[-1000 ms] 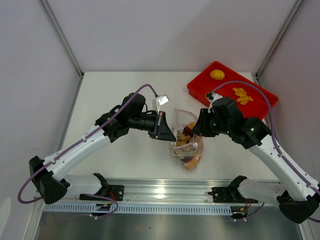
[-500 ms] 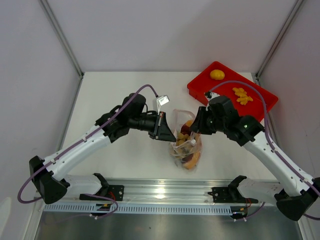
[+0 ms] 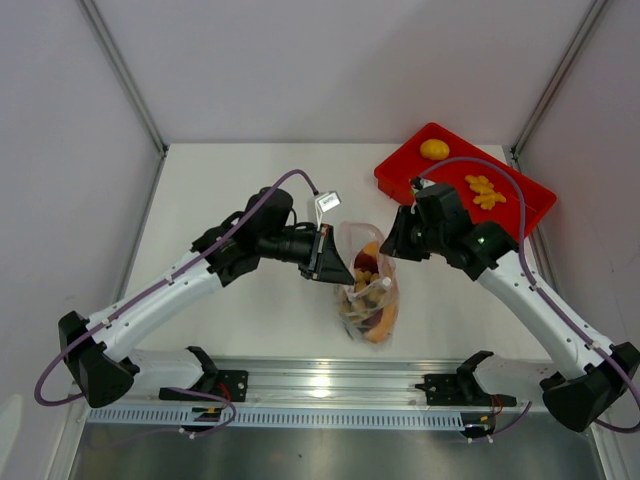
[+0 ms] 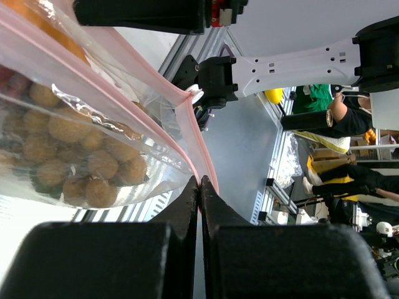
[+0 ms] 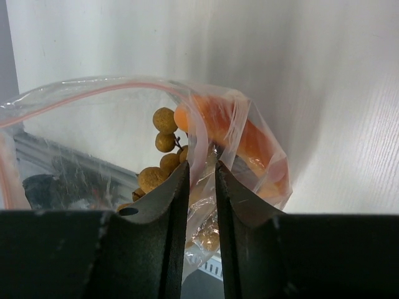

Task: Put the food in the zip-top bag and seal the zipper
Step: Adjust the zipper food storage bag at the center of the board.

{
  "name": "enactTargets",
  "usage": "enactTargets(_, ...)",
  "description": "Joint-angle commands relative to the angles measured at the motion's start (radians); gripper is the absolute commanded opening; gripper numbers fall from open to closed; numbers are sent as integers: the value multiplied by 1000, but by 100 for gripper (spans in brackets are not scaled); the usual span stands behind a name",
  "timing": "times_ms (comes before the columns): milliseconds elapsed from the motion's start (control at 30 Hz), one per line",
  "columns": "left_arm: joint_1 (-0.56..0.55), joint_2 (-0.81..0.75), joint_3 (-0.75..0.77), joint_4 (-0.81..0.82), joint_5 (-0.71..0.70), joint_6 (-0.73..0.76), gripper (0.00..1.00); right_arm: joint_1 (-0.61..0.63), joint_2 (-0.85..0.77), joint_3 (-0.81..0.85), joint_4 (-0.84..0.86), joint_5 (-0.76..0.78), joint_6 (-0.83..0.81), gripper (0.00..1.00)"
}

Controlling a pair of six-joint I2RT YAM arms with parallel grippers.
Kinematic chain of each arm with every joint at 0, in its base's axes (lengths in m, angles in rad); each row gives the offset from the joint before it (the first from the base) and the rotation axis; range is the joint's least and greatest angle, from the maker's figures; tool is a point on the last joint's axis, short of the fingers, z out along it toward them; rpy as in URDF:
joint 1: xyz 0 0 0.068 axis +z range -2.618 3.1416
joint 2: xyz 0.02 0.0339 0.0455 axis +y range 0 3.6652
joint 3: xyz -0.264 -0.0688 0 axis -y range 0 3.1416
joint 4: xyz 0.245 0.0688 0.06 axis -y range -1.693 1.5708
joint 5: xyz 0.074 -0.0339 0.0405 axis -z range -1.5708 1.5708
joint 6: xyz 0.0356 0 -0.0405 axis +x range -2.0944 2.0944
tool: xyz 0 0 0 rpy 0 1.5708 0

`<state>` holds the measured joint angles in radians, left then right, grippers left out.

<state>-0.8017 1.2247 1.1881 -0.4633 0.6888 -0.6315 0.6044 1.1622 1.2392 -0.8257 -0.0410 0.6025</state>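
The clear zip-top bag (image 3: 368, 300) hangs over the table between both grippers, mouth up. Inside it lie food pieces: a yellow-brown grape bunch (image 4: 75, 156) (image 5: 163, 121) and an orange piece (image 5: 249, 140). My left gripper (image 3: 340, 268) (image 4: 199, 180) is shut on the bag's pinkish-red zipper (image 4: 181, 112) at its left end. My right gripper (image 3: 392, 245) (image 5: 201, 165) has crumpled plastic at the bag's right rim between narrowly spaced jaws. The zipper (image 5: 93, 89) arcs apart, so the mouth is open. More food, a yellow round fruit (image 3: 434, 149) and orange lumpy pieces (image 3: 484, 190), lies on the tray.
A red tray (image 3: 400, 180) sits at the back right of the white table, just behind my right arm. Walls close the table at the back and on both sides. A metal rail (image 3: 330, 385) with both arm bases runs along the near edge.
My right gripper has moved down and slightly back with the bag's right rim, closing a little. The bag now hangs more upright and a bit further left. The left arm has held still.
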Motion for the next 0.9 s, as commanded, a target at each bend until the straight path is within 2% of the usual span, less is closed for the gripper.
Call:
enactTargets(0, -11, -22, 16, 45, 34, -16, 0, -8, 13, 19, 65, -52, 8, 26)
enactTargets(200, -14, -22, 16, 43, 35, -16, 1, -8, 39, 20, 80, -118, 17, 26)
enactTargets(733, -24, -5, 28, 55, 37, -23, 1, 3, 28, -113, 138, -230, 30, 27)
enactTargets(833, -25, -1, 33, 51, 34, -22, 1, 8, 47, -104, 160, -253, 22, 20)
enactTargets(867, -27, -1, 33, 49, 34, -22, 1, 6, 50, -95, 158, -249, 10, 5)
